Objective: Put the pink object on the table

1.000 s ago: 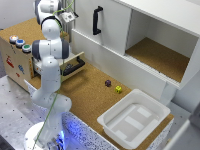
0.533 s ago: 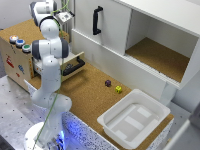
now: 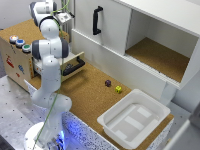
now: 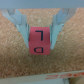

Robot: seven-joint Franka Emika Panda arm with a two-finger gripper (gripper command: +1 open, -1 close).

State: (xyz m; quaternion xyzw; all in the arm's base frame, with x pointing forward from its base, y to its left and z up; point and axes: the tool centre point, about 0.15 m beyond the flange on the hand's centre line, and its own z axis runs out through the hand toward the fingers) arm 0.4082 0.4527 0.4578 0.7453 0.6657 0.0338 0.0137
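My Panda arm (image 3: 49, 55) is glossy white with dark grey joint bands. A thin yellow-green cable (image 3: 52, 107) hangs beside it; the gripper (image 4: 39, 24) wears pale, translucent grey fingers (image 4: 20, 22).

- You are looking through the exterior view from high up, angling down across the cork table (image 3: 90, 97), with the arm (image 3: 49, 65) at the exterior view's left and the white bin (image 3: 134, 120) nearer the lens.
- The wrist view is sitting high above cork, framing the pink object (image 4: 38, 40) between the fingers (image 4: 20, 26).
- You are sharing cork surface between the two views.
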